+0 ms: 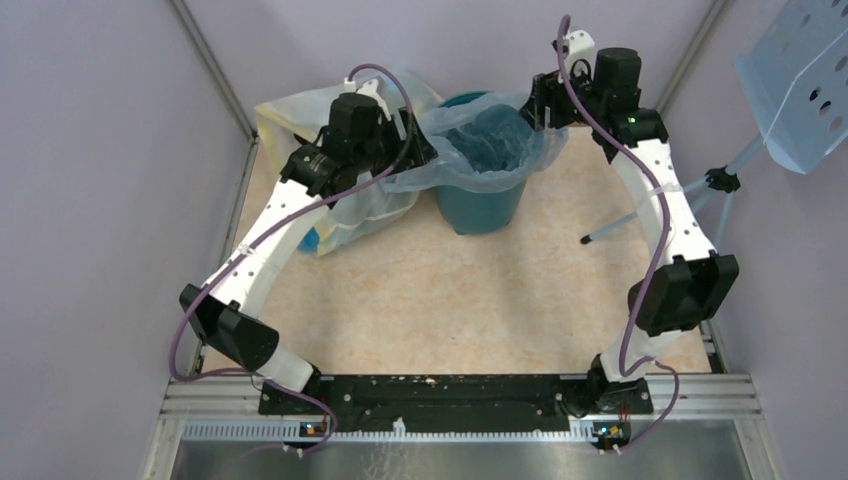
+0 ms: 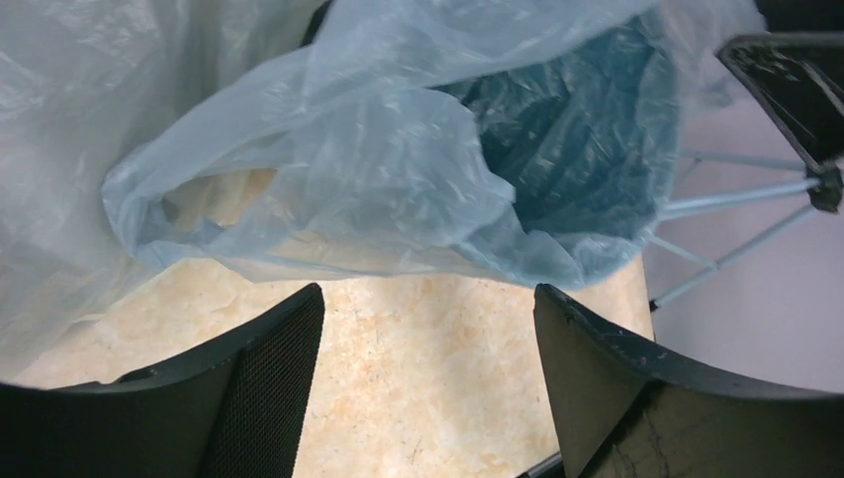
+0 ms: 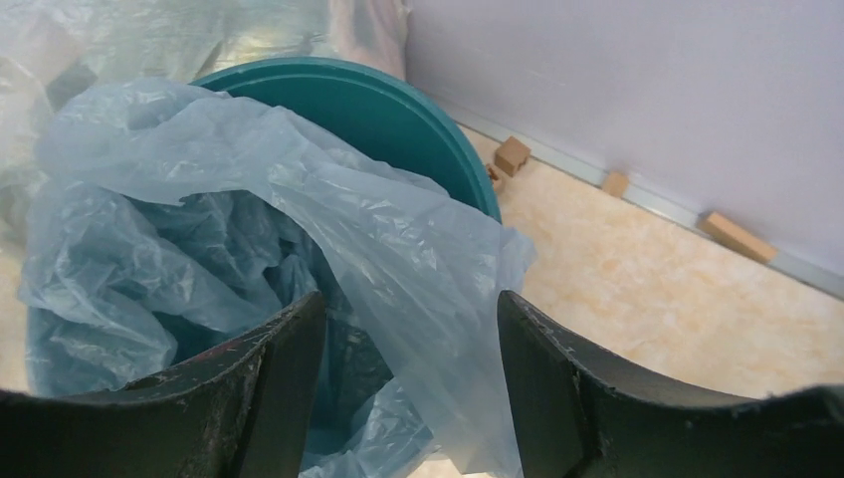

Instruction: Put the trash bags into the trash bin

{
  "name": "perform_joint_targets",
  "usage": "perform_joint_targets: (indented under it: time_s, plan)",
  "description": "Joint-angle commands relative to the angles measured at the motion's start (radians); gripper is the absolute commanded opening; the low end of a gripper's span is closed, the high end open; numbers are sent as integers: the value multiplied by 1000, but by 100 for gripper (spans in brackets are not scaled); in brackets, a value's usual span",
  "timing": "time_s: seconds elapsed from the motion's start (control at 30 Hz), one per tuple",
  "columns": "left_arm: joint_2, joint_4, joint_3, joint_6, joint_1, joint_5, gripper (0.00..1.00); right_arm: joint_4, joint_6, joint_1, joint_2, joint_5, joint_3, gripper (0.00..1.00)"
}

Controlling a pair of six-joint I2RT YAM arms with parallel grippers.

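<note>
The dark teal trash bin point(image 1: 480, 205) stands at the back middle of the floor. The pale-blue trash bag point(image 1: 490, 140) sits inside it, its edges spilling over the rim on both sides. My left gripper point(image 1: 418, 140) is open and empty just left of the bin; in the left wrist view the bag point(image 2: 378, 169) hangs loose beyond my left gripper point(image 2: 428, 299). My right gripper point(image 1: 543, 108) is at the bin's right rim point(image 3: 438, 129). In the right wrist view my right gripper point(image 3: 410, 304) is open, with a fold of the bag point(image 3: 398, 239) hanging between the jaws.
A large yellowish translucent bag point(image 1: 290, 110) with blue items lies left of the bin, under my left arm. A light-blue perforated panel point(image 1: 805, 80) on a tripod point(image 1: 640, 215) stands at the right. Small wooden blocks point(image 3: 737, 236) lie along the back wall.
</note>
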Motion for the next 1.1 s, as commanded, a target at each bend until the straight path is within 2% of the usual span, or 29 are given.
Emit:
perform_joint_targets:
  time_s: [0.0, 0.27, 0.53, 0.73, 0.87, 0.97, 1.07]
  plan:
    - [56, -29, 43, -60, 9, -57, 81, 35, -96, 25, 5, 76, 76, 63]
    - [148, 41, 79, -92, 8, -58, 77, -3, -144, 28, 62, 79, 152, 57]
    - [263, 36, 199, -69, 9, -61, 72, -23, -169, 40, 78, 70, 159, 53]
    - [302, 10, 225, -27, 10, -40, 42, -17, -147, 42, 77, 73, 155, 52]
    - [311, 0, 221, -5, 10, -32, 28, -35, -89, 71, 77, 145, 174, 49]
    - [325, -18, 256, 23, 10, -17, 15, -55, -74, 107, 64, 239, 173, 54]
    - [347, -63, 333, 70, 10, -9, 5, -86, -46, 114, 38, 276, 182, 60]
